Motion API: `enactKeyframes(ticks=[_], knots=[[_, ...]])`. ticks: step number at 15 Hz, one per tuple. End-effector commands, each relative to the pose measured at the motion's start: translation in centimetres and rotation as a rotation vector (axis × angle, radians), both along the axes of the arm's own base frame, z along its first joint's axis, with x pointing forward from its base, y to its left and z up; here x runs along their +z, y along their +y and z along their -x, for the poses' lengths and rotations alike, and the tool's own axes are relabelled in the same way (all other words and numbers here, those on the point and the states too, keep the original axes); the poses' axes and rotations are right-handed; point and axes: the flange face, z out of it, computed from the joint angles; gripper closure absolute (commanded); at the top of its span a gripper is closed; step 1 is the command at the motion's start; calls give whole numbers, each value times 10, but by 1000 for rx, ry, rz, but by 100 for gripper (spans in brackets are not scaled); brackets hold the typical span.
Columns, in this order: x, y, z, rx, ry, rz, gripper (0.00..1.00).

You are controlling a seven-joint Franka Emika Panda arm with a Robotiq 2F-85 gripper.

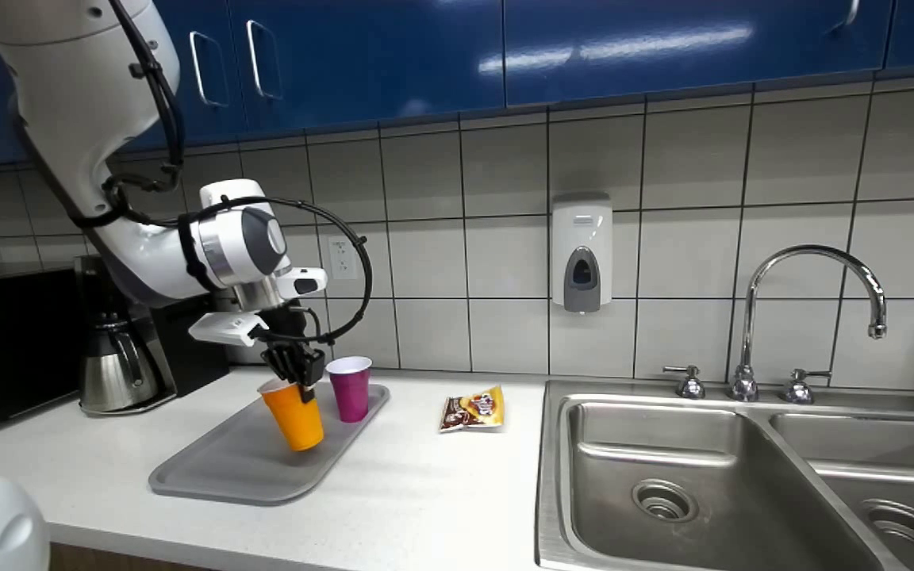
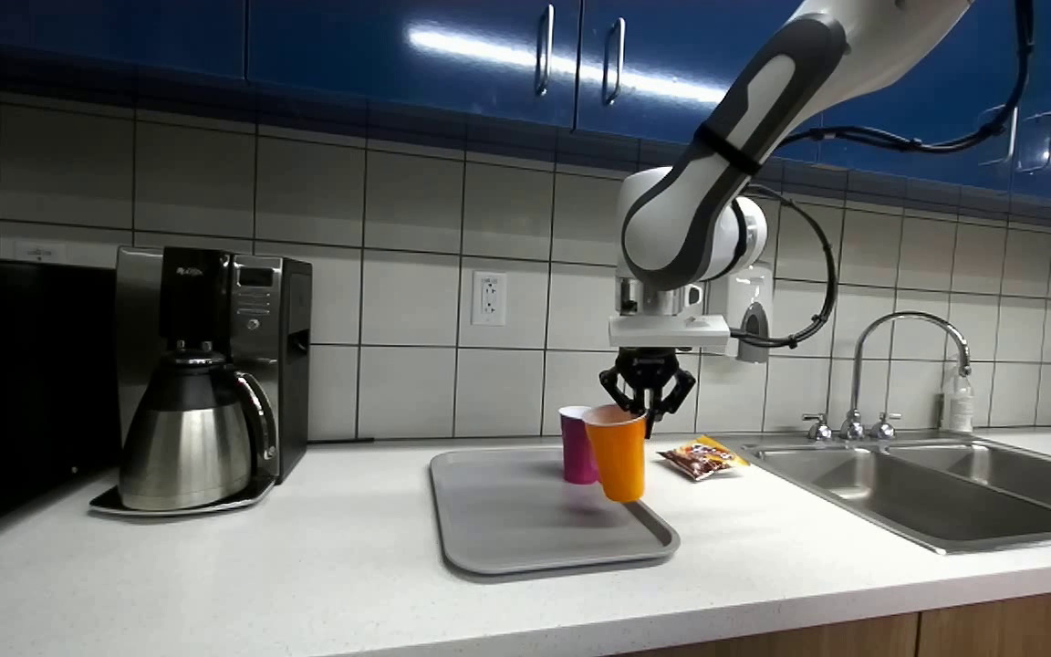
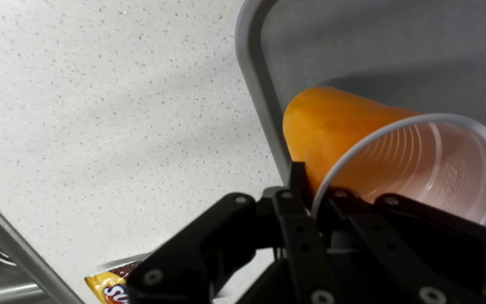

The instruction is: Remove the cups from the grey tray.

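Note:
The orange cup (image 1: pixel 295 420) is tilted over the grey tray (image 1: pixel 219 469). My gripper (image 1: pixel 304 387) is shut on the wall of its rim, with one finger inside the cup and one outside. The orange cup (image 2: pixel 619 464) appears slightly above the tray (image 2: pixel 525 525) near its edge; contact is hard to tell. The magenta cup (image 1: pixel 351 395) stands upright on the tray behind it. In an exterior view the magenta cup (image 2: pixel 575 456) is partly hidden by the orange one. In the wrist view the gripper (image 3: pixel 312 194) pinches the orange cup (image 3: pixel 331 122); the magenta cup is out of view.
A snack packet (image 1: pixel 473 409) lies on the white counter (image 1: pixel 441 484) between tray and steel sink (image 1: pixel 655 452). The coffee pot (image 2: pixel 188 438) and its machine (image 2: pixel 275 356) stand on the tray's far side from the sink. A tiled wall (image 1: pixel 425 262) is behind.

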Motion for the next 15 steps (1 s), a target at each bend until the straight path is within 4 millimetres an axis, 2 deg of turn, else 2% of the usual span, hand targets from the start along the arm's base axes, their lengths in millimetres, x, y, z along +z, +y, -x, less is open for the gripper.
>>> enactKeyframes(ticks=[1,7,15], knots=[[19,-17,16,-33,-24,11,99],[23,-51,27,-96,-24,20,99],[12,-99,41,-199,-1,20,99]])
